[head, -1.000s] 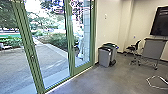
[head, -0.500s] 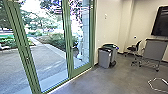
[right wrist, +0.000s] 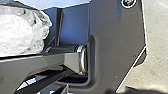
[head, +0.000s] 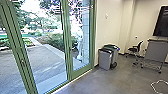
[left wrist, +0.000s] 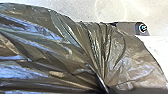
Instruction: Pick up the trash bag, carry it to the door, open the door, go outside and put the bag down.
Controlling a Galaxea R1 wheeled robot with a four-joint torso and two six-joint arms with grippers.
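Note:
The dark, shiny trash bag (left wrist: 62, 50) fills much of the left wrist view, its folds drawn together into a tight pinch. At that gathered neck my left gripper (left wrist: 106, 88) is shut on the bag. Green-framed glass doors (head: 65, 45) rise on the left of the head view, with a small handle (head: 22, 60) on the nearer upright. The doors look shut, and a paved yard lies behind the glass. In the right wrist view, crumpled whitish plastic (right wrist: 22, 32) shows beside the robot's own dark plate and jointed bar; whether it belongs to the bag I cannot tell.
Two grey bins (head: 105, 58) stand against the wall just right of the doors. Farther right are a black office chair (head: 135, 51), a wheeled grey cart (head: 157, 53) and a wall screen (head: 162, 23). A white looped object (head: 160, 83) lies on the floor (head: 120, 80).
The head camera has moved closer to the doorway: the nearer door uprights sit farther left, while bins, chair and cart appear slightly farther right and lower.

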